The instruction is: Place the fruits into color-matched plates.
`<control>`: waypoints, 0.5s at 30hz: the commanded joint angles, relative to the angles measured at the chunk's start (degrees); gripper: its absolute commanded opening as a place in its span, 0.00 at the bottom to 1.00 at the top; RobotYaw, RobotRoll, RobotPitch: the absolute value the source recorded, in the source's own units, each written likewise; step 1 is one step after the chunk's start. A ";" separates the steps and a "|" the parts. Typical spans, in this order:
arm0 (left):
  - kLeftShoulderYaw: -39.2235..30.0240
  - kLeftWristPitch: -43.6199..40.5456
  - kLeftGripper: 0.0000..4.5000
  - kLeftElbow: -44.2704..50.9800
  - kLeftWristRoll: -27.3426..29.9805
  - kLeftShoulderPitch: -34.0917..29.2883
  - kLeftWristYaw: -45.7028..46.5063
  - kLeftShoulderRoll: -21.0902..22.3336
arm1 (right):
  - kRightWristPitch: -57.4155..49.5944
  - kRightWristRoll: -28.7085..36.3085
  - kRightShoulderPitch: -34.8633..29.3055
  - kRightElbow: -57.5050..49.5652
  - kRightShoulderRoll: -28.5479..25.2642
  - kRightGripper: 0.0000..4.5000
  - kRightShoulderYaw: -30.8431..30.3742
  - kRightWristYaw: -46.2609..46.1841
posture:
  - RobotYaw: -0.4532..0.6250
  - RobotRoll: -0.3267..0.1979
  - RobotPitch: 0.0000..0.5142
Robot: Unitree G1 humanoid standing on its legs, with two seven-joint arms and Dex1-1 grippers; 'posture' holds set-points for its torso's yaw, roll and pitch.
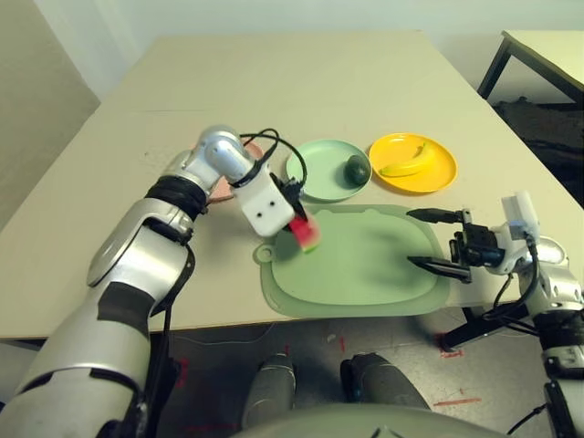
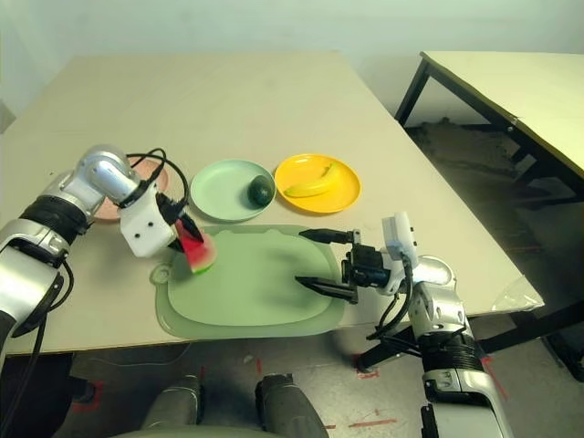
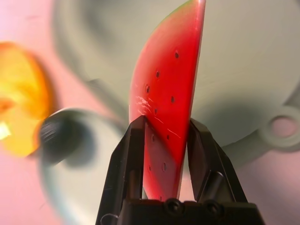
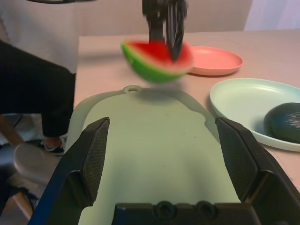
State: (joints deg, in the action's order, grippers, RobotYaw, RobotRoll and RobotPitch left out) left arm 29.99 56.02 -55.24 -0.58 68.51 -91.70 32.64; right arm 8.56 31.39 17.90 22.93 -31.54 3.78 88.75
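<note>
- A pale table (image 1: pixel 274 82) stands before a light wall (image 1: pixel 301 16), with a second table (image 2: pixel 538 91) off to the robot's right and a grey floor (image 1: pixel 319 342) below its near edge.
- Near that edge lies the green cutting mat (image 2: pixel 251 283), probably where the fruits are picked from; beyond it the plates sit side by side, likely so that each can take its own colour.
- The avocado (image 1: pixel 357 170) rests in the mint green plate (image 1: pixel 319 187) and the banana (image 1: pixel 408 164) in the yellow plate (image 1: pixel 420 185), so those two matches look made.
- The pink plate (image 4: pixel 213 61), partly behind the left arm in the head views, seems meant for the red watermelon wedge (image 3: pixel 164 98).
- The left pincer (image 3: pixel 165 140) is closed on the wedge, one finger against each broad face, with the rounded part reaching out past the fingertips; that hold probably leaves the rind free to go down first.
- The wedge hangs from this pincer above the mat's left end, near the hole tab, clear of the surface.
- The right pincer (image 4: pixel 163 124) stands wide open with nothing between its fingers, over the mat's right side, apart from the wedge.
- What remains, I judge, is carrying the wedge left and outward to the pink plate.
</note>
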 commanded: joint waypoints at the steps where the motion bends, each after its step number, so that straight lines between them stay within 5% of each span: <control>1: -2.44 -1.40 0.28 -1.87 -1.38 2.79 -0.04 2.23 | -0.19 -1.10 0.00 0.46 0.36 1.00 -0.40 0.38 | 0.37 0.62 0.13; 5: -2.52 -1.26 0.28 -7.08 -8.26 4.94 5.24 6.79 | -0.79 -1.49 0.85 0.27 0.85 1.00 -0.36 -0.91 | 0.38 0.62 0.14; 10: 0.07 -6.12 0.28 -13.29 -22.51 6.30 24.39 13.10 | -2.83 -3.24 1.32 -1.36 0.89 1.00 0.04 -6.66 | 0.38 0.62 0.15; 15: 0.19 -11.28 0.28 -16.87 -28.16 5.87 35.03 14.14 | -4.07 -4.00 0.61 -3.07 0.73 1.00 -0.07 -9.90 | 0.37 0.62 0.17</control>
State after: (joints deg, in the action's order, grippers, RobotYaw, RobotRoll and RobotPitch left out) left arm 29.74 46.23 -71.05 -26.76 74.28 -59.51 46.88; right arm 5.08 28.34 19.01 20.88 -30.53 3.68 79.76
